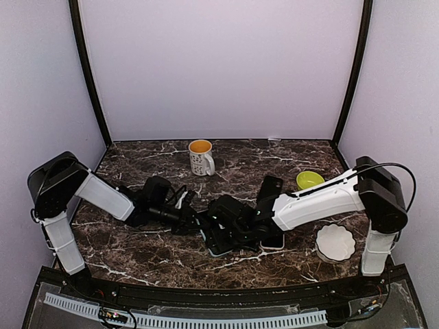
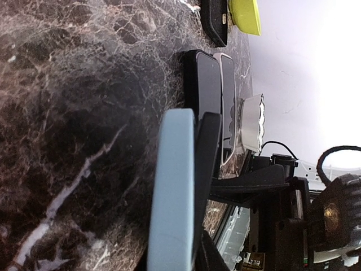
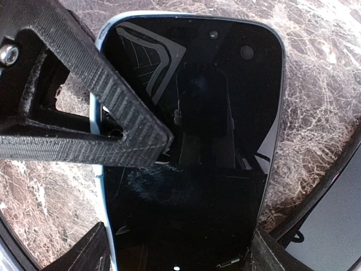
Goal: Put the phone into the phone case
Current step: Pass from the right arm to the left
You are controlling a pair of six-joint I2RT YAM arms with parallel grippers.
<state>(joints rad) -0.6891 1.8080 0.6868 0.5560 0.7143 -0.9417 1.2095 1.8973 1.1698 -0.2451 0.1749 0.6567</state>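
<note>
A black glass-faced phone (image 3: 197,141) fills the right wrist view, and the light-blue phone case (image 3: 99,169) shows as a thin rim along its left edge and top. My right gripper (image 3: 180,251) straddles the phone's width, one finger against each long side. The left gripper's ribbed black finger (image 3: 107,107) lies across the phone's left edge. In the left wrist view my left gripper (image 2: 192,130) is shut on the light-blue case (image 2: 172,192), seen edge-on. From above, phone and case (image 1: 217,248) lie under both grippers (image 1: 199,223) (image 1: 226,229) at the table's middle front.
A second phone (image 1: 273,241) lies just right of the held one, and a black slab (image 1: 269,187) sits behind it. A white mug (image 1: 201,156) stands at the back, a green bowl (image 1: 309,179) and a white fluted dish (image 1: 335,241) at the right.
</note>
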